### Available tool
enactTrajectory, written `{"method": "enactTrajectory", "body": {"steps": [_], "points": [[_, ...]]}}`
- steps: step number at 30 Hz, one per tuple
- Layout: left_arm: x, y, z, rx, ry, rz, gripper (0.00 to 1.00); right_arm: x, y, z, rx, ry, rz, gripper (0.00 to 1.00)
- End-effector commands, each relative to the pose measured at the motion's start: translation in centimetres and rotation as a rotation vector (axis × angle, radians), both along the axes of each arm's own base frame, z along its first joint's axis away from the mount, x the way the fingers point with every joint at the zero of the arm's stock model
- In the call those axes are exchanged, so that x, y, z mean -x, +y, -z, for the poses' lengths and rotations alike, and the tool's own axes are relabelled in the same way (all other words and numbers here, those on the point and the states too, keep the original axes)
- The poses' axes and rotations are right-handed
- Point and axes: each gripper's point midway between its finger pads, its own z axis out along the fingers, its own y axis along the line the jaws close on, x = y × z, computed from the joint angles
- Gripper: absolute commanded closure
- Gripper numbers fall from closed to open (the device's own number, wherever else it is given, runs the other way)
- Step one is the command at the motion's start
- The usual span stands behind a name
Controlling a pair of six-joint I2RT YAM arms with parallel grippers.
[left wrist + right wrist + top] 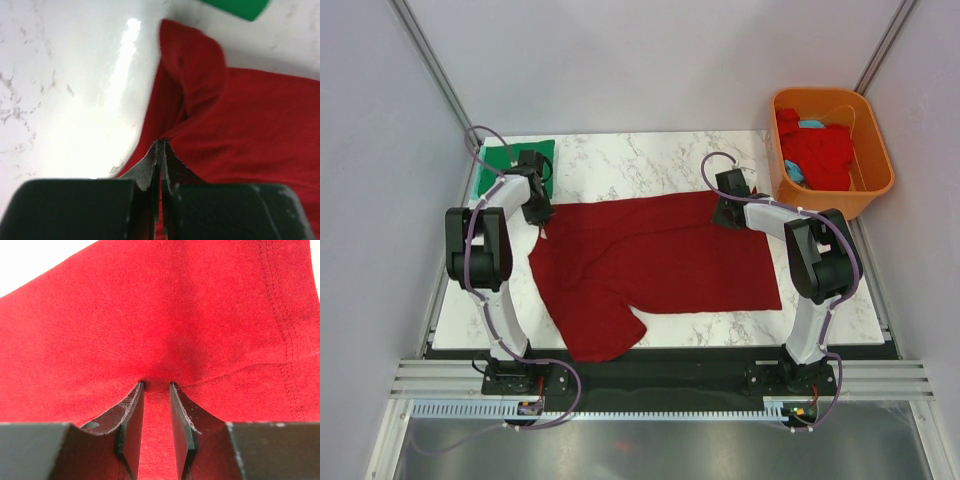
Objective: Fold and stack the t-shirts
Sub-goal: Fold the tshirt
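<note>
A dark maroon t-shirt (660,260) lies spread across the marble table, with one lower corner folded over near the front left. My left gripper (538,214) is at its far left corner and is shut on the cloth; the left wrist view shows the jaws (161,144) pinched tight on the maroon fabric (260,120). My right gripper (725,212) is at the far right edge; in the right wrist view its tips (156,385) press into the puckered cloth (150,315), with a narrow gap between them. A folded green t-shirt (510,158) lies at the back left.
An orange tub (832,203) stands at the back right and holds a brighter red shirt (820,150) and a bit of light blue cloth (810,124). Bare marble (630,160) shows behind the maroon shirt. The green shirt's corner (240,6) shows in the left wrist view.
</note>
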Motion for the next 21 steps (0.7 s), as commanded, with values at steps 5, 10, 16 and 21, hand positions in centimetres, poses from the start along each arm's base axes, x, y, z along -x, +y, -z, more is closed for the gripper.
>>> {"method": "enactTrajectory", "body": {"steps": [5,10,16,21], "points": [[1.5,2.4,-1.2,0.029,-0.031,-0.177,0.98,-0.8,-0.8,0.0,0.015,-0.011,0.024,0.66],[1.4,2.2,-0.4,0.072,-0.015,-0.195,0.96,-0.8,-0.8,-0.2,0.017,-0.016,0.024,0.66],[1.0,1.5,-1.7,0.133,-0.045,-0.177,0.62,-0.7,-0.9,-0.1,0.019,-0.015,0.023,0.66],[-0.9,1.0,-5.2,0.135,-0.14,-0.055,0.52,-0.3,-1.2,0.0,0.022,-0.011,0.032,0.65]]}}
